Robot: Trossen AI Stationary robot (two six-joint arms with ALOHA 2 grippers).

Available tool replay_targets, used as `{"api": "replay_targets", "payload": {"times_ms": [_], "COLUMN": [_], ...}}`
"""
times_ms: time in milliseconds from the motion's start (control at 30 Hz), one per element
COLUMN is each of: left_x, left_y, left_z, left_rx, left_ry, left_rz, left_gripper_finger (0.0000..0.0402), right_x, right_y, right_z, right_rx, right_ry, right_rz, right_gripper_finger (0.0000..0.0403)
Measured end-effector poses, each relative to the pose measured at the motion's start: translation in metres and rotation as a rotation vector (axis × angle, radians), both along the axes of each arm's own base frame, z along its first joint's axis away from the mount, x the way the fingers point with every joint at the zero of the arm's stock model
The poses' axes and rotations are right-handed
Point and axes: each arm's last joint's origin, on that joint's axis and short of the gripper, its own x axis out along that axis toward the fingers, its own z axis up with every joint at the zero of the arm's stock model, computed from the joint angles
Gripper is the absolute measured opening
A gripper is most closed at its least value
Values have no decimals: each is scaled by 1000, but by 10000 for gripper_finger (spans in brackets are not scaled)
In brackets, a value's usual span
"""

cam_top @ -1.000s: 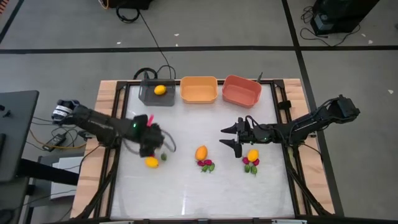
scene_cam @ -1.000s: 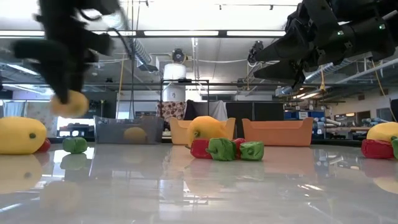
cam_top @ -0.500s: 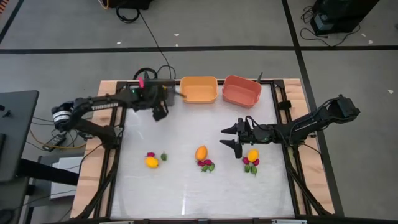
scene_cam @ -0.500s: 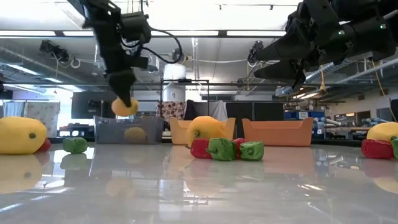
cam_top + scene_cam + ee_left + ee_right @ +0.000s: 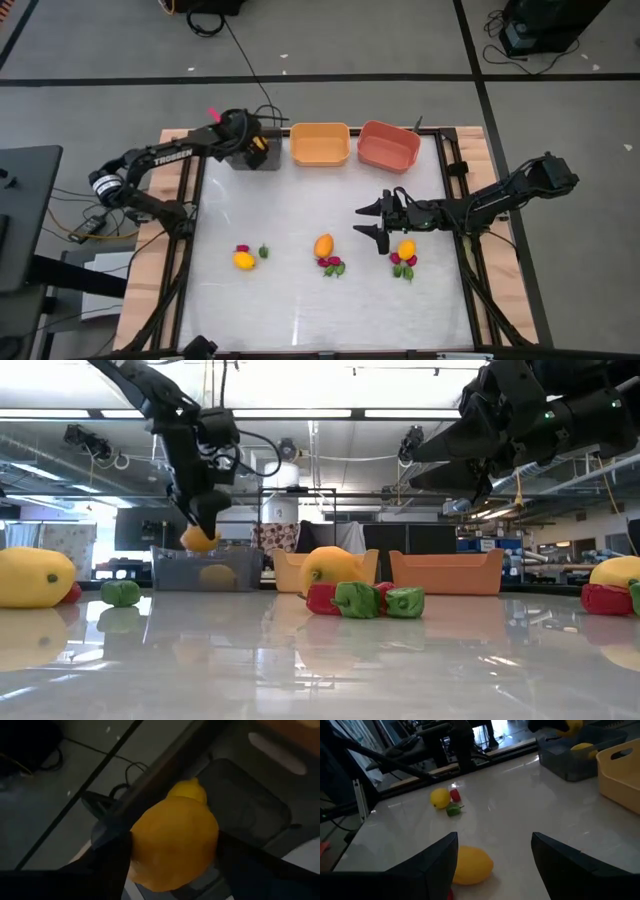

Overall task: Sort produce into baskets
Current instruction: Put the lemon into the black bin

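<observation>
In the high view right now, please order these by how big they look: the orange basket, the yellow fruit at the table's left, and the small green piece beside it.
1. Orange basket, clearly the largest.
2. Yellow fruit, much smaller.
3. Green piece, the smallest.
All three rest on the table under the overhead camera, so nearness hardly affects the order.

A lab or workshop: bare ceiling ducts (image 5: 235, 455), strip lights (image 5: 290, 413), floor cables (image 5: 245, 60).
</observation>
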Motion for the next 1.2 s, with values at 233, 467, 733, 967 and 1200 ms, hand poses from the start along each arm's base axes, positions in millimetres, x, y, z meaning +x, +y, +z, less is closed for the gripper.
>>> {"api": "replay_targets", "payload": {"times_ms": [233, 467, 733, 967, 1200], "left_x": [2, 1, 16, 33, 39], "left_y": [1, -7, -27, -57, -113], "left_z": [-4, -7, -7, 10, 11], "left_rx": [-29, -72, -70, -100, -313], "left_ry": [-8, 60, 68, 86, 156], "left_rz": [-15, -55, -123, -182, -325], "left_gripper_finger": [333, 351, 349, 349, 349], "right_x": [0, 0, 0, -2, -2], "right_y": [0, 0, 0, -2, -1], "right_z": [0, 0, -1, -5, -6], "right_rx": [-5, -16, -24, -43, -42], "right_ry": [0, 2, 10, 57, 66], "right_rz": [2, 4, 5, -29, -39], "right_gripper_finger": [263, 263, 263, 263, 263]}}
